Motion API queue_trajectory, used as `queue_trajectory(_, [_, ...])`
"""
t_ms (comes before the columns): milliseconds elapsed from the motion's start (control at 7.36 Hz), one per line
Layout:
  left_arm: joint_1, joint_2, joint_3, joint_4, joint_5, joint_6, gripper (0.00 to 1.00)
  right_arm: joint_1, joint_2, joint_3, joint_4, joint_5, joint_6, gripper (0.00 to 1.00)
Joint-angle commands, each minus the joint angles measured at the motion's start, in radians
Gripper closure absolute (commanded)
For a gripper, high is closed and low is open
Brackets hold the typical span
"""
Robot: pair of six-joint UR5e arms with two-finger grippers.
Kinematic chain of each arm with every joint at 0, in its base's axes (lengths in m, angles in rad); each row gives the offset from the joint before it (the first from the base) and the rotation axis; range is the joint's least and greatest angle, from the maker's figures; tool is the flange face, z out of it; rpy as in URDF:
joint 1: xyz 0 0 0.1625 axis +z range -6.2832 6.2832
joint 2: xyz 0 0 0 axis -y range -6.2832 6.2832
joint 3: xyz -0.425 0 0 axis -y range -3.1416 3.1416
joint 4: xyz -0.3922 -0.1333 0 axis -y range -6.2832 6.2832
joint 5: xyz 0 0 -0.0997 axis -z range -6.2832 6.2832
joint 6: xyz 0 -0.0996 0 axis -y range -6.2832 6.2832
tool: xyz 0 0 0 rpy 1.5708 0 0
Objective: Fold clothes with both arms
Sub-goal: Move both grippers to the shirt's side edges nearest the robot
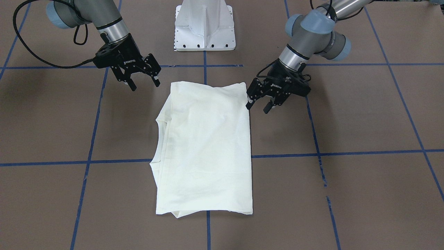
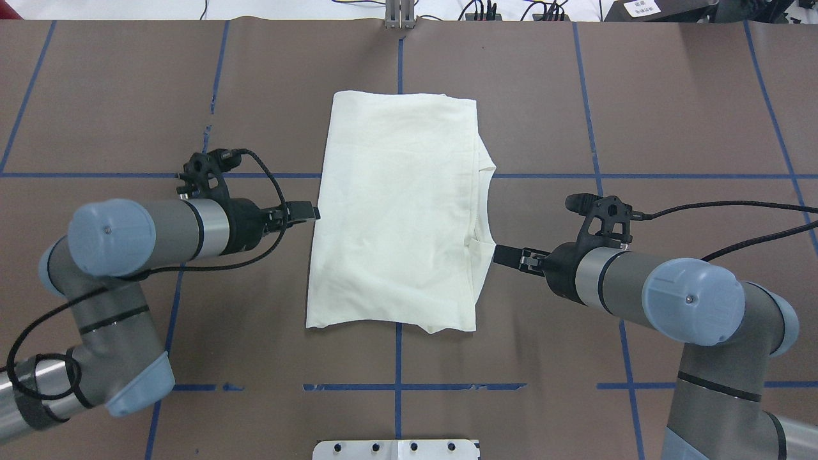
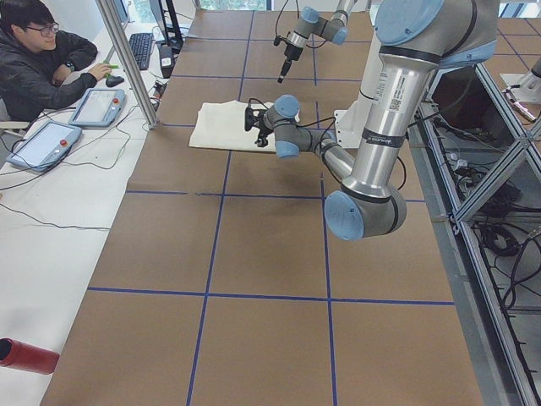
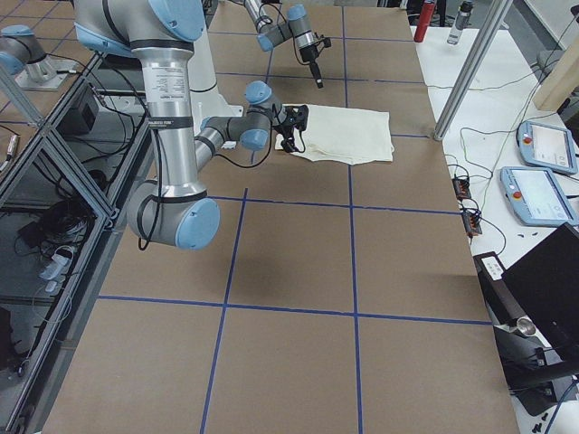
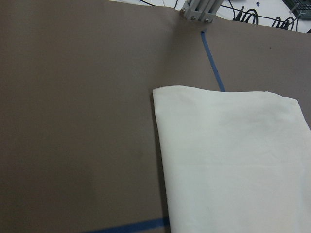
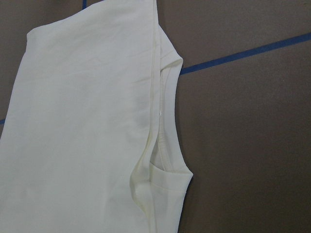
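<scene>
The clothes (image 1: 208,146) are one cream shirt, folded into a flat rectangle in the middle of the brown table, plain side up. No print shows. Its neckline (image 2: 480,204) lies along the edge toward my right arm. My left gripper (image 1: 257,107) is open beside the shirt's near corner on my left, one fingertip (image 1: 248,104) about level with the cloth edge. From overhead, the left gripper (image 2: 312,211) points at the shirt's left edge. My right gripper (image 1: 145,86) hangs open and empty, off the cloth beside the opposite near corner. The right wrist view shows only shirt (image 5: 233,155) (image 6: 82,136) and table.
The white pedestal base (image 1: 204,27) stands behind the shirt on the robot's side. Blue tape lines (image 1: 86,162) grid the brown table. A metal post (image 2: 399,13) rises at the far edge. A person (image 3: 42,59) sits at a side desk with tablets (image 3: 97,106).
</scene>
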Motion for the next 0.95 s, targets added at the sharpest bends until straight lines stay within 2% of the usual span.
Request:
queue_trajectory(0, [0.116,0.039,-0.016,0.0,0.102,-0.18,0.26,0.001,-0.002,0.003,0.005,-0.001,0.005,0.0])
queue_trajectory(272, [0.193,0.043,-0.002,0.001,0.16,-0.208,0.3,0.002,-0.001,0.003,0.005,-0.001,0.005,0.0])
queue_trajectory(815, [0.215,0.056,-0.004,0.033,0.159,-0.188,0.31,0.004,-0.001,0.003,0.005,-0.002,0.007,0.0])
